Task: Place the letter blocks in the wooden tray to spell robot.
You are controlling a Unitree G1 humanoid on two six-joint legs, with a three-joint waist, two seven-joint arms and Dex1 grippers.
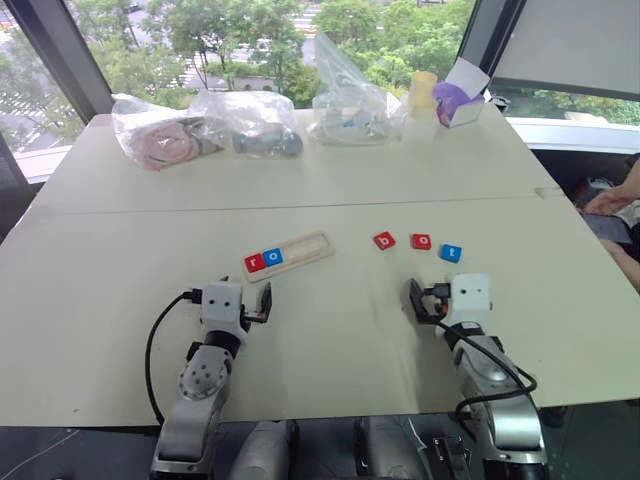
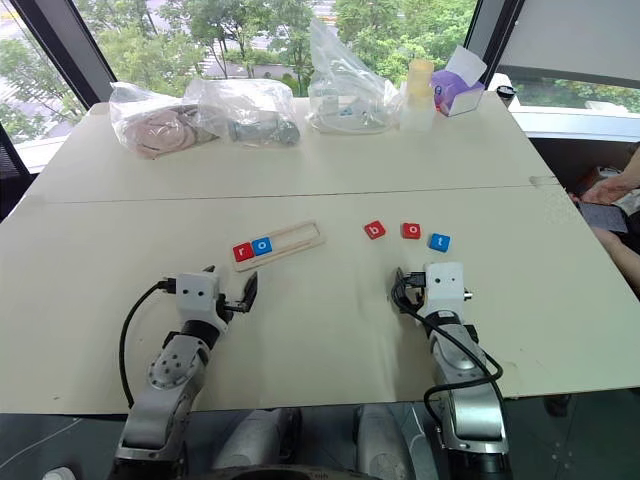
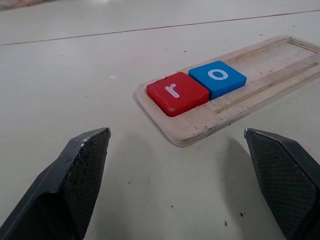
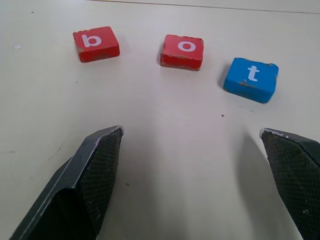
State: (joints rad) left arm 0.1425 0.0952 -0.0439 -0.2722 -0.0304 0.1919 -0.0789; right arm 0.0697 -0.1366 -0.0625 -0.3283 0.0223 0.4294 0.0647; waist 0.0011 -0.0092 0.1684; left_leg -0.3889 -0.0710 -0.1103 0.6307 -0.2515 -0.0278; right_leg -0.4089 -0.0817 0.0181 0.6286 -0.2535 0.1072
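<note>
Two blocks sit in the tray point(image 1: 300, 250), so with both grippers spread and empty, you'd grab the b block point(image 1: 384, 240) mid-frame next.

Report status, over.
Both end effectors open, empty: left, right. Tray holds r, o. Blocks b, o, t loose on table. Path clear.

On the pale tabletop point(image 1: 120, 300) lie the wooden tray point(image 1: 305, 248), three loose letter blocks point(image 1: 421, 242) and plastic bags point(image 1: 205, 125) along the far edge.
</note>
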